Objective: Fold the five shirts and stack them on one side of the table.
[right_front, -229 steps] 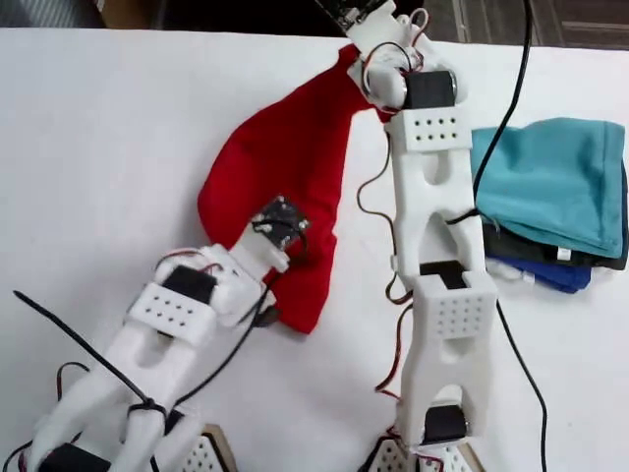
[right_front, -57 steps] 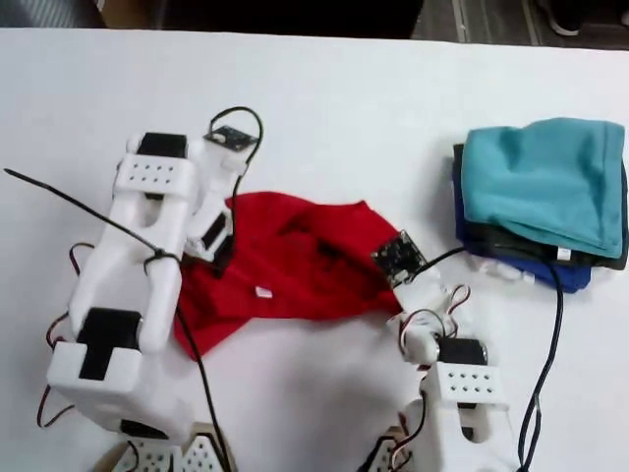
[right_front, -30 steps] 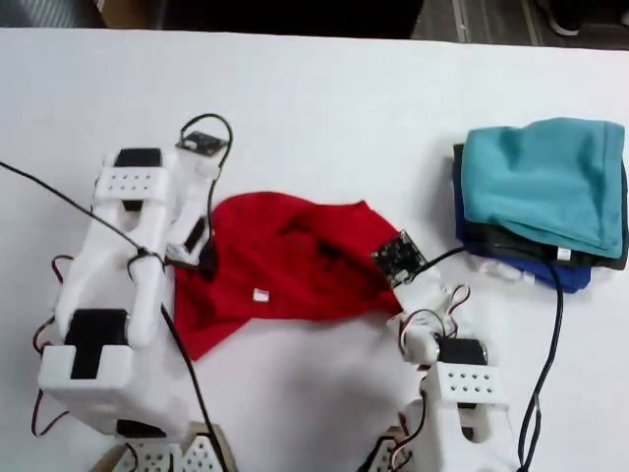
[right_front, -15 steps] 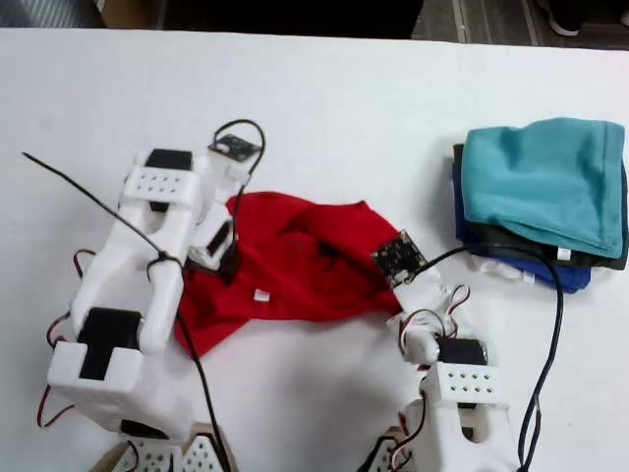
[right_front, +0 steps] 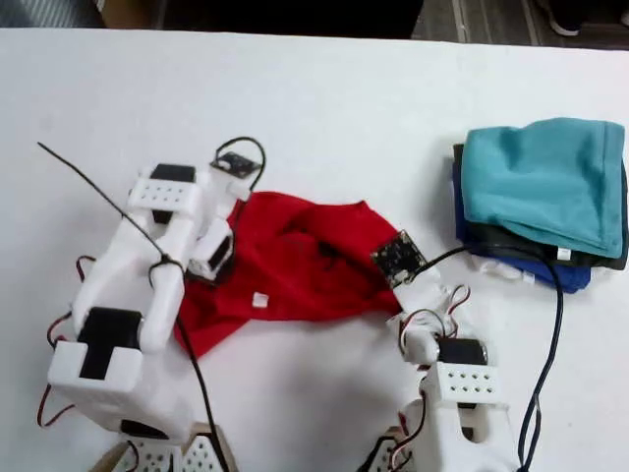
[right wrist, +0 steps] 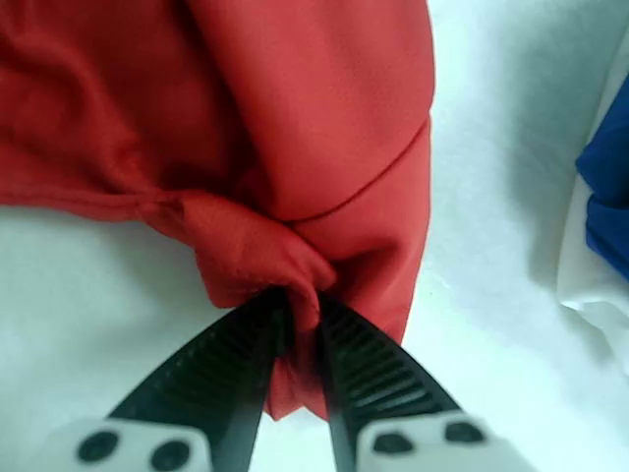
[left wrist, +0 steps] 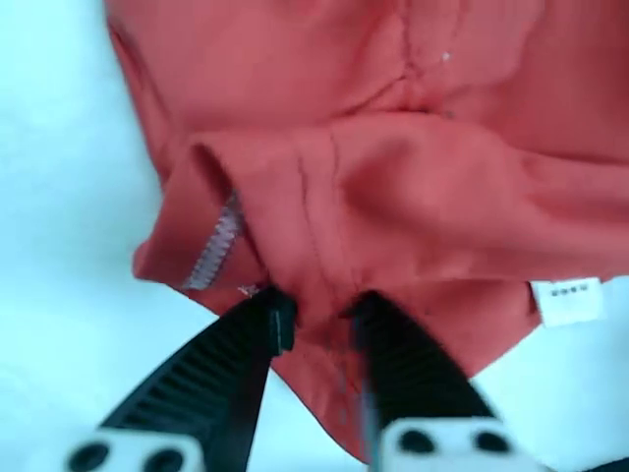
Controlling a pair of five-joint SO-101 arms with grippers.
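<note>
Two arms work over a white table (right_front: 324,98), and I take the views in turn.

High view: a red shirt (right_front: 295,261) lies crumpled near the middle of the table, between the arms. My left gripper (right_front: 218,275) sits at the shirt's left edge, its fingers hidden under the wrist. My right gripper (right_front: 385,287) sits at the shirt's lower right corner. A small white label (right_front: 258,299) shows on the cloth close to the left arm. Well apart, on the table's right side, lies a stack of folded shirts (right_front: 545,197), with a teal shirt (right_front: 550,172) on top and dark and blue layers under it.

Left wrist view: the left gripper (left wrist: 319,313) has its two black fingers pinched on a thick fold of the red shirt (left wrist: 413,187), with cloth filling the space between them. A grey stitched band (left wrist: 218,246) runs along the hem just beside one finger. The white label (left wrist: 570,300) lies flat on the cloth, to one side.

Right wrist view: the right gripper (right wrist: 300,310) is clamped tight on a bunched corner of the red shirt (right wrist: 295,118), its fingers nearly together. A blue shirt (right wrist: 609,197) from the stack shows at the edge, apart from the red cloth, with bare table (right wrist: 491,147) between.
</note>
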